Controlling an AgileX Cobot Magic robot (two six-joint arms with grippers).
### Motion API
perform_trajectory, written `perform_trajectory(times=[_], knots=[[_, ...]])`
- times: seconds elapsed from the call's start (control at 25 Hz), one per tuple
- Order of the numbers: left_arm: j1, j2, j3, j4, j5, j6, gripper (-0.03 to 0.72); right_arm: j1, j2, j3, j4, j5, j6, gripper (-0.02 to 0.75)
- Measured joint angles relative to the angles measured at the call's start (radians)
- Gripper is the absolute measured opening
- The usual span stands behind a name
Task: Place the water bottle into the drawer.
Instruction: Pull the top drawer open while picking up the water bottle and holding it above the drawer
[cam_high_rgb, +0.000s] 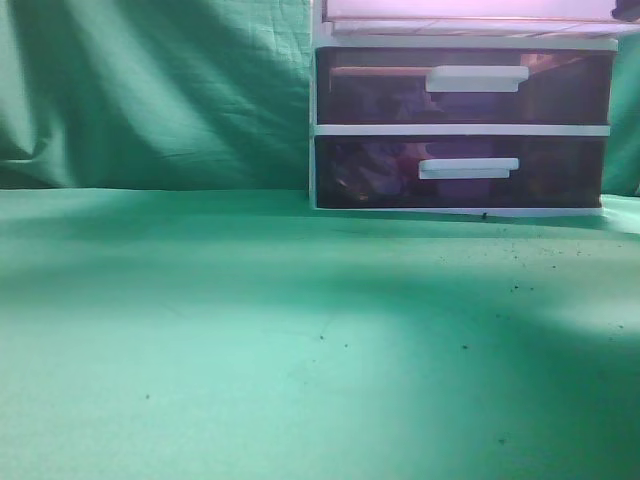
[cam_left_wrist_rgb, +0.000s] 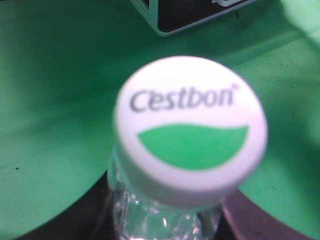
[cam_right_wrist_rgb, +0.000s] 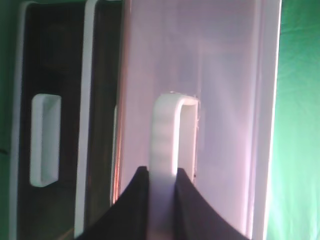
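The water bottle (cam_left_wrist_rgb: 190, 127), clear with a white and green "C'estbon" cap, fills the left wrist view. My left gripper (cam_left_wrist_rgb: 165, 227) is shut on its neck and holds it above the green cloth. The drawer (cam_right_wrist_rgb: 225, 100) looks pale pink and sticks out in front of the two drawers below it. My right gripper (cam_right_wrist_rgb: 162, 185) is shut on its white bar handle (cam_right_wrist_rgb: 167, 130). In the exterior view only the drawer's lower edge (cam_high_rgb: 470, 12) shows at the top. Neither gripper shows there.
The white-framed cabinet (cam_high_rgb: 460, 130) stands at the back right on the green cloth (cam_high_rgb: 250, 350). Its two darker purple drawers (cam_high_rgb: 370, 90) (cam_high_rgb: 370, 172) are shut. A corner of the cabinet (cam_left_wrist_rgb: 165, 20) shows beyond the bottle. A green backdrop hangs behind.
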Motion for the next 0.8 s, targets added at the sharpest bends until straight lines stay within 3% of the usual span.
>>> perform_trajectory(times=[0.2,0.4,0.8], knots=[[0.000,0.000,0.000,-0.008,0.000,0.000,0.250,0.000,-0.055,0.070,-0.002,-0.005,-0.002,0.106],[0.000,0.000,0.000,-0.100,-0.031,0.014,0.250,0.000,-0.079,0.121,0.000,-0.022,-0.004,0.106],[0.000,0.009,0.000,-0.495,-0.154,0.329,0.250,0.043,-0.085,0.143,0.045,-0.023,0.000,0.106]])
